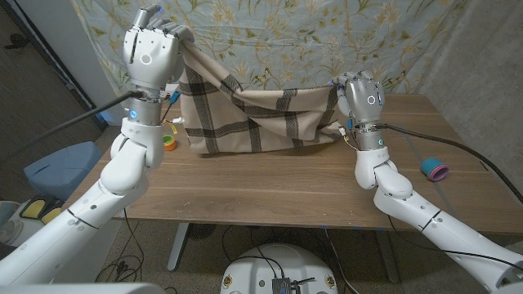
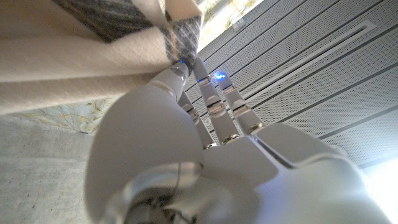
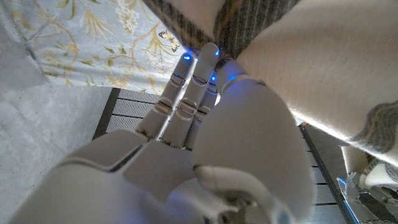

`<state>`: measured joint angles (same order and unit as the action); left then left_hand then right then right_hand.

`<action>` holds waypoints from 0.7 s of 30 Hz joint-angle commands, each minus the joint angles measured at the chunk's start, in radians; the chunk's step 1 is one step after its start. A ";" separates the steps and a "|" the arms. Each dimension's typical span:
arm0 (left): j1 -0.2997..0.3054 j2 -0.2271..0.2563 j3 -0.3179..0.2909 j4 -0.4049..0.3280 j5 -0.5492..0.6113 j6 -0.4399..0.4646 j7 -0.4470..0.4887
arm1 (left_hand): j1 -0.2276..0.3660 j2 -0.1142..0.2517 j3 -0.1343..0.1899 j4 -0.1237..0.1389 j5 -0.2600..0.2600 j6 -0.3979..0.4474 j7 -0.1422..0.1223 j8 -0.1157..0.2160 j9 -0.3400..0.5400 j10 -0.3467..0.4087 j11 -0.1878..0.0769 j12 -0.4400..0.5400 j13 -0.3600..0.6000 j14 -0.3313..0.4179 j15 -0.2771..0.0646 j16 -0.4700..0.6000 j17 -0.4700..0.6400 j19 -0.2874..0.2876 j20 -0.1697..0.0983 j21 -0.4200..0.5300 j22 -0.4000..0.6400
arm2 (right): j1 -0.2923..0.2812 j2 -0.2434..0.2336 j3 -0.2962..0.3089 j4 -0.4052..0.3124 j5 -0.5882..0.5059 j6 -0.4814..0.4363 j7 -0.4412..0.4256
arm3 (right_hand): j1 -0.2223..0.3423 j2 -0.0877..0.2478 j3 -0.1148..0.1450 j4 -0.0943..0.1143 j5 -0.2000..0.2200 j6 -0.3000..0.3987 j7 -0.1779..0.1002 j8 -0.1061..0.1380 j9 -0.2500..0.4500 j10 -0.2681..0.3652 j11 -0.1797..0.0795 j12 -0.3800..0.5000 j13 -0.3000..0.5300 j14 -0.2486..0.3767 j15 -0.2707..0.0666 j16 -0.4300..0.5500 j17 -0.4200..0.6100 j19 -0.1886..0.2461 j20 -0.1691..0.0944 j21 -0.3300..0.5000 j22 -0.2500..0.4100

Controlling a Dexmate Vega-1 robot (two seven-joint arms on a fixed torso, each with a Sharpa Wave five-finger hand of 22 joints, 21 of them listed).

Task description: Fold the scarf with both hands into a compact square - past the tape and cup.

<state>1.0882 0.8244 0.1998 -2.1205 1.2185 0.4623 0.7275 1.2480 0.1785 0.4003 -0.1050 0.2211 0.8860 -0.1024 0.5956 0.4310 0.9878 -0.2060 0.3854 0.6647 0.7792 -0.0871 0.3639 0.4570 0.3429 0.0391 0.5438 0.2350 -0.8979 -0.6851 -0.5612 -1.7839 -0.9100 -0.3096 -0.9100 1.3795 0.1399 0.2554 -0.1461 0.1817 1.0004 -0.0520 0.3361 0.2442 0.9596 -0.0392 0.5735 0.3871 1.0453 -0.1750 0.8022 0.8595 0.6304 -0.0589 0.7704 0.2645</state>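
A beige scarf (image 1: 253,114) with dark plaid stripes hangs lifted between both hands, sagging in the middle, its lower edge touching the wooden table (image 1: 278,184). My left hand (image 1: 151,51) is raised high at the left and pinches the scarf's left top corner (image 2: 177,37). My right hand (image 1: 361,100) sits lower at the right and grips the right top corner (image 3: 249,31). A teal and purple cup (image 1: 434,169) lies on its side at the table's right edge. A green and orange tape roll (image 1: 169,141) rests near the left edge, beside the scarf.
A floral cloth backdrop (image 1: 327,37) hangs behind the table. A blue seat (image 1: 61,167) stands off the table's left side. The front half of the table is bare wood.
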 commanded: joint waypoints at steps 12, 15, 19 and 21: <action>-0.356 0.041 0.261 0.240 0.159 0.065 -0.274 | -0.003 -0.004 -0.010 -0.011 -0.010 0.027 -0.001 0.010 -0.016 0.010 0.001 0.194 -0.005 0.017 -0.155 0.000 0.020 0.002 -0.020 0.022 0.000 | 0.308 0.067 -0.151 0.300 0.016 0.052 0.083 | 0.005 0.001 -0.006 0.003 0.005 0.007 -0.002 0.007 0.005 0.014 0.004 0.002 0.083 0.015 -0.055 -0.013 0.008 -0.013 -0.067 0.026 -0.005; -0.390 0.035 0.287 0.269 0.172 0.069 -0.303 | -0.003 -0.006 -0.012 -0.014 -0.013 0.032 -0.004 0.010 -0.023 0.018 0.002 0.189 -0.013 0.018 -0.156 -0.002 0.022 0.005 -0.026 0.027 -0.001 | 0.344 0.077 -0.174 0.343 0.016 0.057 0.091 | 0.005 0.001 -0.006 0.003 0.005 0.007 -0.004 0.007 0.005 0.015 0.004 0.001 0.082 0.016 -0.055 -0.013 0.009 -0.014 -0.068 0.028 -0.006; -0.435 0.023 0.325 0.313 0.195 0.077 -0.334 | -0.003 -0.008 -0.016 -0.018 -0.017 0.040 0.002 0.008 -0.035 0.027 0.001 0.180 -0.025 0.021 -0.156 -0.005 0.020 0.006 -0.031 0.034 -0.003 | 0.392 0.094 -0.204 0.402 0.020 0.063 0.101 | 0.005 0.001 -0.007 0.003 0.005 0.006 -0.004 0.006 0.005 0.015 0.005 0.000 0.083 0.016 -0.055 -0.016 0.010 -0.016 -0.068 0.032 -0.007; -0.458 0.016 0.346 0.337 0.213 0.082 -0.355 | -0.003 -0.008 -0.017 -0.020 -0.020 0.042 0.004 0.007 -0.040 0.029 0.001 0.177 -0.029 0.022 -0.156 -0.007 0.020 0.006 -0.032 0.036 -0.003 | 0.414 0.103 -0.218 0.430 0.022 0.063 0.105 | 0.005 0.001 -0.007 0.003 0.005 0.007 -0.003 0.007 0.005 0.016 0.005 0.000 0.082 0.016 -0.055 -0.017 0.010 -0.016 -0.068 0.034 -0.008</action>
<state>0.7601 0.8582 0.4382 -1.8974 1.3612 0.5212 0.4763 1.2493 0.1773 0.3853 -0.1203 0.2037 0.9150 -0.1014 0.5993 0.3946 1.0024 -0.2087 0.4143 0.6367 0.7898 -0.0873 0.3610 0.4756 0.3461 0.0174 0.5739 0.2322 -0.6133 -0.6224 -0.7028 -1.5046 -0.8980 -0.2619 -0.8334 1.3793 0.1397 0.2510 -0.1450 0.1811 1.0003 -0.0519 0.3361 0.2440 0.9595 -0.0389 0.5671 0.3871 1.0559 -0.1786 0.7907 0.8657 0.6197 -0.0590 0.7971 0.2550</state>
